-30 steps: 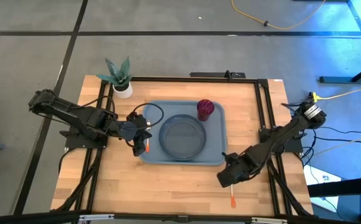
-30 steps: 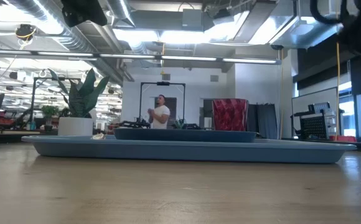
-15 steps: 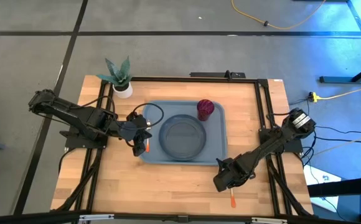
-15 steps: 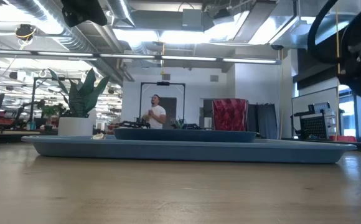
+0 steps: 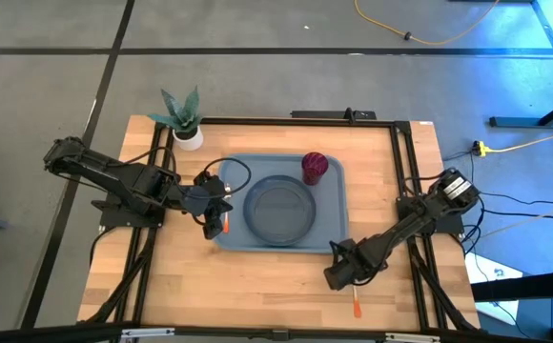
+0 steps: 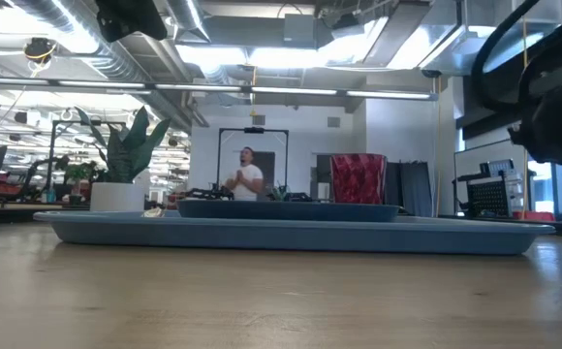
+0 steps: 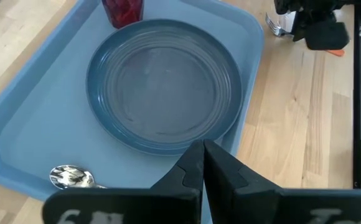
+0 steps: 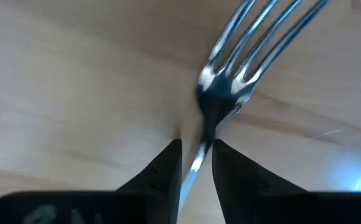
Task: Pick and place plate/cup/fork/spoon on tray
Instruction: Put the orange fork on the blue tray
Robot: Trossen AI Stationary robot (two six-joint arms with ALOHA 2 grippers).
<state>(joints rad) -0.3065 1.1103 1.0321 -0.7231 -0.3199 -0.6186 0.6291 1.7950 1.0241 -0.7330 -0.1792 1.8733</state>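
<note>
The light blue tray (image 5: 231, 173) lies mid-table with the round grey-blue plate (image 5: 279, 210) on it and the dark red cup (image 5: 315, 167) upright at its far right corner. The spoon's bowl (image 7: 71, 177) rests on the tray's left part, and its orange handle (image 5: 226, 225) shows beside my left gripper (image 5: 215, 215). That gripper hangs shut above the tray's left edge. The fork (image 8: 255, 43) lies flat on the wood right of the tray, orange handle (image 5: 357, 305) toward the near edge. My right gripper (image 8: 196, 163) points down, open, a finger on each side of the fork's thin neck.
A white plant pot (image 5: 187, 135) stands at the far left corner. Dark frame rails (image 5: 402, 191) run along the table's sides. Bare wood (image 5: 257, 286) lies between the tray and the near edge. A person (image 6: 249, 180) stands far off in the room.
My right gripper has sunk toward the fork and drawn slightly toward the table's left, its arm folding lower. The fork has stayed where it was.
</note>
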